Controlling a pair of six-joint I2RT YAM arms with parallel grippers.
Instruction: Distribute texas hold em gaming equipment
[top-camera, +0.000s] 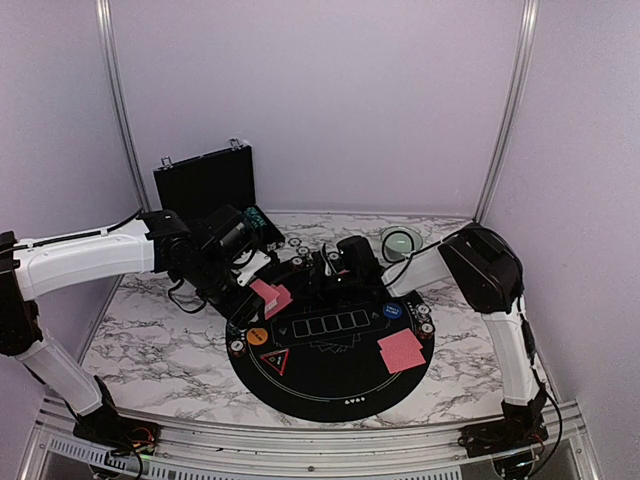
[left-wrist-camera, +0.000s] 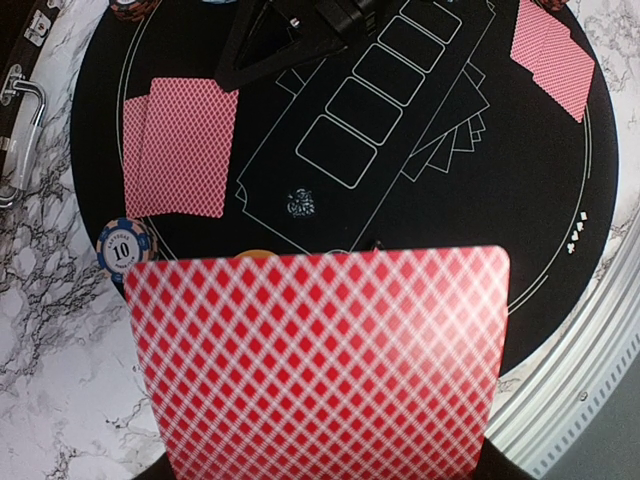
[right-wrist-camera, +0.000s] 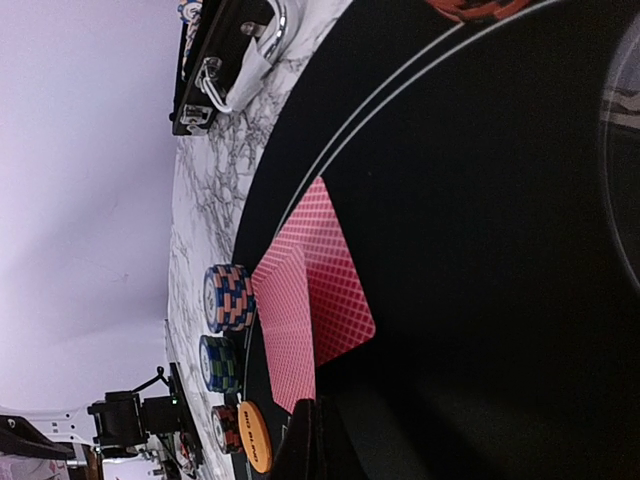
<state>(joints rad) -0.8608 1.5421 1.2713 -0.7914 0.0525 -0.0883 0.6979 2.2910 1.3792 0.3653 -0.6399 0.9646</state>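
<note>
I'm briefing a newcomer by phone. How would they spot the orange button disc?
Find the round black mat on the marble table. At its left rim, near a red triangle marking, lies the orange disc. It is solid orange, unlike the striped chip stacks beside it and the blue disc across the mat.

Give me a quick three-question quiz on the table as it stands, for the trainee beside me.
1. True or false: the left gripper holds a card.
2. The right gripper is: A wide open, B shut, holding nothing, C gripping a chip stack.
3. What colour is the disc next to the two cards on the right of the mat?
Key: 1 true; 2 B; 3 blue.
</note>
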